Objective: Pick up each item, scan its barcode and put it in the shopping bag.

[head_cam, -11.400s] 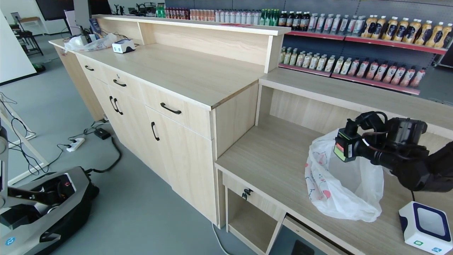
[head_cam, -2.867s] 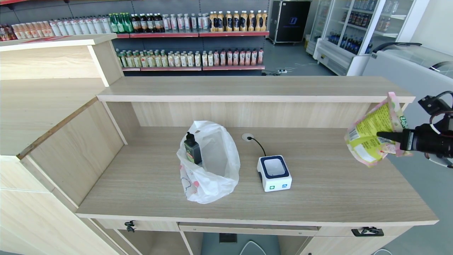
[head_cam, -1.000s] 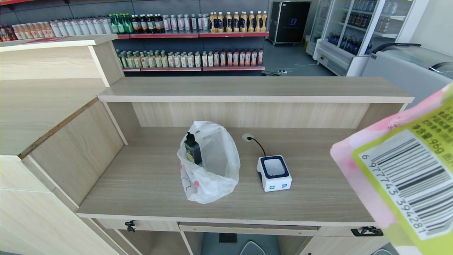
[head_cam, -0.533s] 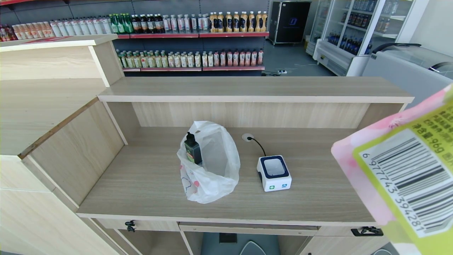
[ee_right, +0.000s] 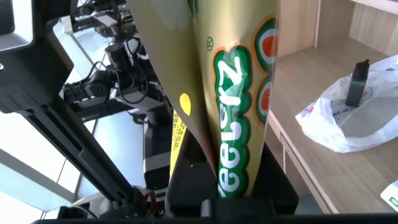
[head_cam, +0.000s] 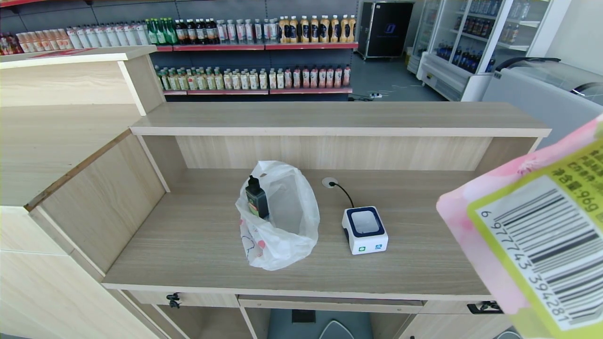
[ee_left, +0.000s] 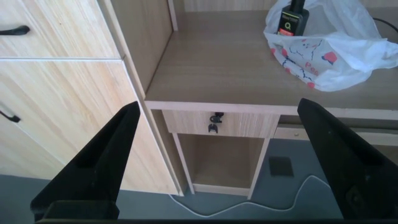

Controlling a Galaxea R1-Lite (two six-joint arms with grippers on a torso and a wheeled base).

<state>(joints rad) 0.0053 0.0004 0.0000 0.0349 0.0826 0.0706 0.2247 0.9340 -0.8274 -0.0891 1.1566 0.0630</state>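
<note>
Up close at the head cam's right edge, a pink-and-lime foil snack pouch [head_cam: 532,230] is held w/ its barcode face turned to the lens. The barcode strip is seen slanting down toward the lower right corner. From the right wrist cam, the pouch [ee_right: 231,93] is seen w/ its long axis running straight out from the right gripper [ee_right: 229,183]. The gripper's dark fingers are clamped on one end, so the pouch is carried in the air near the right end of the light wooden counter [head_cam: 424,256]. The left gripper [ee_left: 217,162] is held low, in front of the counter's left front corner, fingers wide apart w/ nothing btwn them. On the counter a white plastic shopping bag [head_cam: 282,226] stands open, w/ a dark bottle [head_cam: 256,197] upright inside at its left side. Just beside the bag, to the right, a white box scanner w/ dark-blue trim [head_cam: 365,230] is set, cabled to a hole in the countertop. Drinks shelves [head_cam: 254,77] are lined up behind.
</note>
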